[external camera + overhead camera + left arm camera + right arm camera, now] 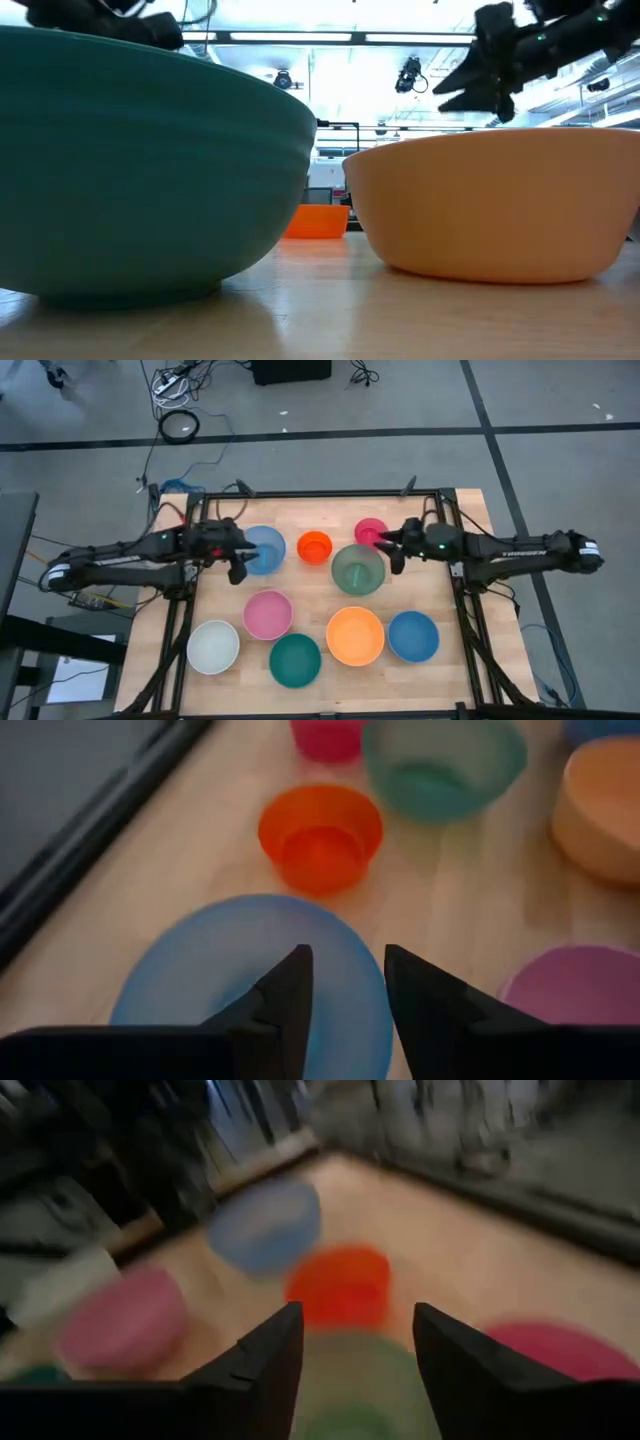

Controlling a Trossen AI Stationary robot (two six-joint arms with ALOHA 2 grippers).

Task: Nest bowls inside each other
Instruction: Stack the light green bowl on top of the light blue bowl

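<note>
Left pincer [237, 568] hangs with its fingers parted and empty at the near-left rim of the light blue bowl [263, 550]; right pincer [394, 550], likewise parted and empty, sits between the magenta bowl [369, 532] and the grey-green bowl [357, 569], over the latter's far-right rim. Nothing nested yet: all nine bowls lie apart on the wooden counter [470, 570]. Left to right, the near row holds white bowl [213, 646], teal bowl [295, 660], orange bowl [355, 635] and blue bowl [413, 636], with the pink bowl [267, 613] just beyond them. Smallest pair sits far back: red-orange bowl [314, 547], then magenta. Judgement: to grip well, each pincer should straddle a rim, one finger inside and one outside the wall, and lift level so the bowl drops centred into a wider one. All are smooth round plastic; the light blue, grey-green and red-orange look faintly translucent, the orange and teal opaque with gently curved walls and flat feet. Slick walls may slip under a shallow pinch.
</note>
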